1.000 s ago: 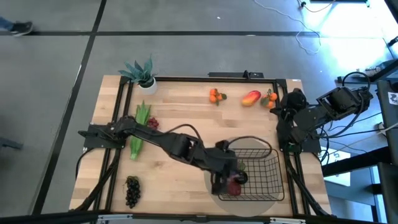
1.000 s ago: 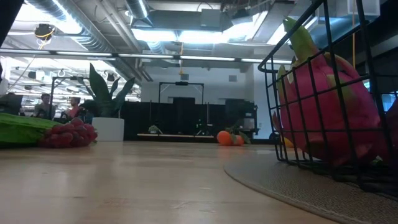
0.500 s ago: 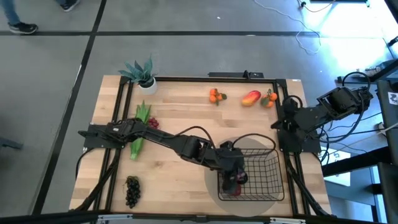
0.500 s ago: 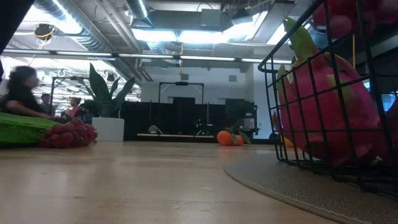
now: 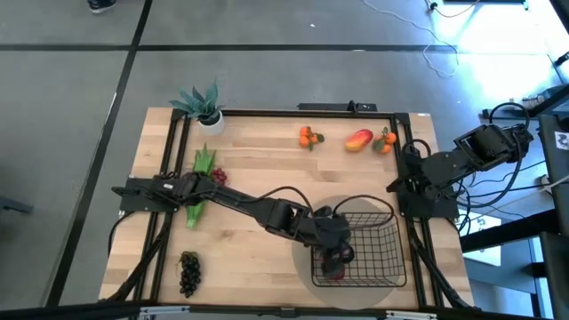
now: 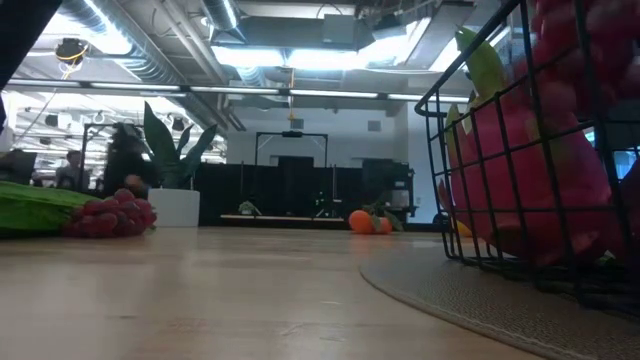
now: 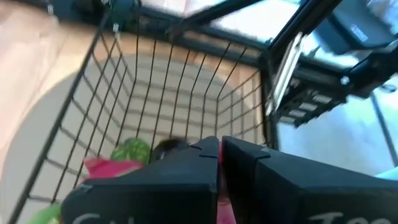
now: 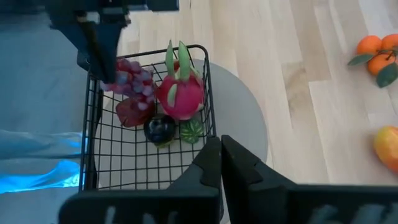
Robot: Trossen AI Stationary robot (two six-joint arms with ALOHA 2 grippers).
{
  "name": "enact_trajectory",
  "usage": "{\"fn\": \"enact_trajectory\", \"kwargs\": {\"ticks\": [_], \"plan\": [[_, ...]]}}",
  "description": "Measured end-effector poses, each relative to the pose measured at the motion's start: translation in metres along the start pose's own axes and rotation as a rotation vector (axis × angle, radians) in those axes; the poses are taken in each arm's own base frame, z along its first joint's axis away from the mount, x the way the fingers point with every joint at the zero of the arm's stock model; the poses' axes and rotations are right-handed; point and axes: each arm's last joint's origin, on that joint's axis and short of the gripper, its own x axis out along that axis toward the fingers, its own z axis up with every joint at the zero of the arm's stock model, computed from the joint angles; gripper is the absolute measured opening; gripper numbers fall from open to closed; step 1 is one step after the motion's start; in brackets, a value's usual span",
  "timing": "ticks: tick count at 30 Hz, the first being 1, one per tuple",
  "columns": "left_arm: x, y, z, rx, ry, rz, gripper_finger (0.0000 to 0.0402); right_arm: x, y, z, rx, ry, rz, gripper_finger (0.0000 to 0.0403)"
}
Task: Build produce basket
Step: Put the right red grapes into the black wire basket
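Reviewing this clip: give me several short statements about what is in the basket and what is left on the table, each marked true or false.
1. The dragon fruit lies in the basket. True.
2. The mango is in the basket. False: it lies on the table near the far edge.
3. The left hand holds purple grapes over the basket. True.
4. The dark grapes are in the basket. False: they lie on the table.
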Motion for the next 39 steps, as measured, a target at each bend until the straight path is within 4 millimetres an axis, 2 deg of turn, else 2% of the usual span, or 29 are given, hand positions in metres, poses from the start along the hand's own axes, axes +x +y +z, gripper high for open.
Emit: {"fn": "enact_trajectory", "kwargs": {"ticks": [7,14,23,39], "plan": [[0.006,-0.005,-0.008,-0.038,0.066,-0.085,0.0,0.0,0.0,0.0,0.001,0.0,0.0,0.0],[0.002,-0.018,-0.015,-0.048,0.085,-0.12,0.0,0.0,0.0,0.0,0.003,0.0,0.0,0.0],[0.002,-0.009,-0.024,-0.058,0.166,-0.012,0.0,0.0,0.0,0.0,0.006,0.0,0.0,0.0],[0.002,-0.004,-0.023,-0.061,0.168,0.018,0.0,0.0,0.0,0.0,0.007,0.0,0.0,0.0]]}}
